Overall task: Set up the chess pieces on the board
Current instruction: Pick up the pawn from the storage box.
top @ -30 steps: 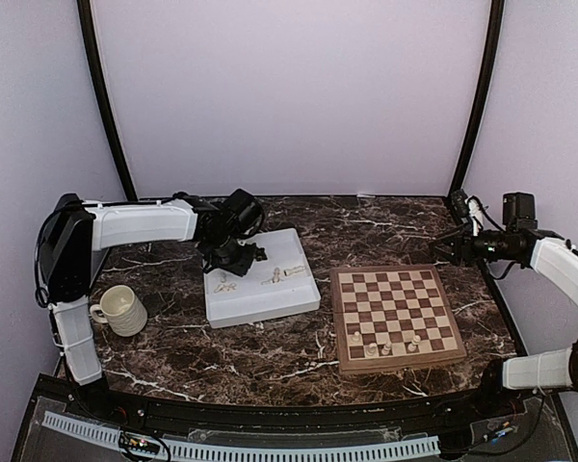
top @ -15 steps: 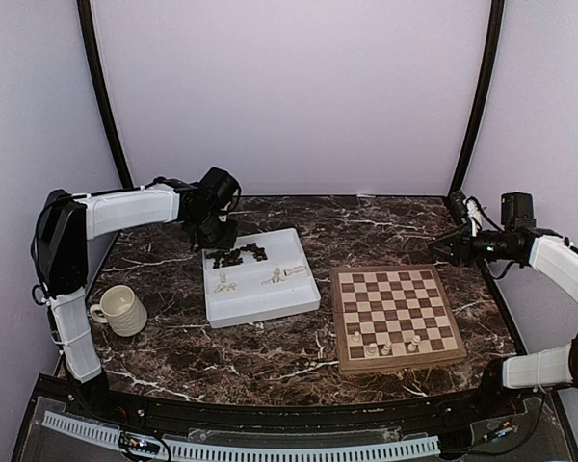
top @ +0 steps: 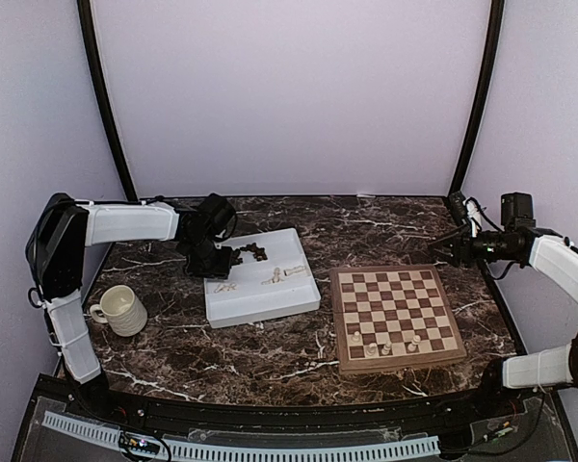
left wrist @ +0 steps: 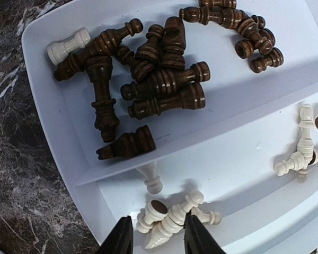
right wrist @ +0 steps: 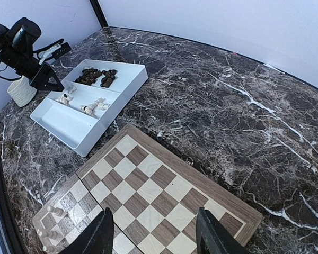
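The board (top: 395, 313) lies right of centre, and several cream chess pieces (top: 371, 348) stand on its near rows. The other chess pieces lie tipped over in the white tray (top: 270, 303). Dark ones (left wrist: 153, 79) are heaped in the back compartment, with one cream piece (left wrist: 69, 45) among them. Cream ones (left wrist: 169, 217) lie in the compartment in front. My left gripper (left wrist: 158, 238) hangs open over that cream cluster, one finger on each side of it. My right gripper (right wrist: 156, 235) stands open and empty above the board's far right part (right wrist: 159, 190).
A cream ribbed mug (top: 122, 310) stands on the marble table left of the tray. More cream pieces (left wrist: 302, 153) lie further right in the tray. Black frame posts rise at both back corners.
My left gripper pulled back from over the dark pieces toward the rear left, then came down over the tray's left end. The right arm has barely moved.
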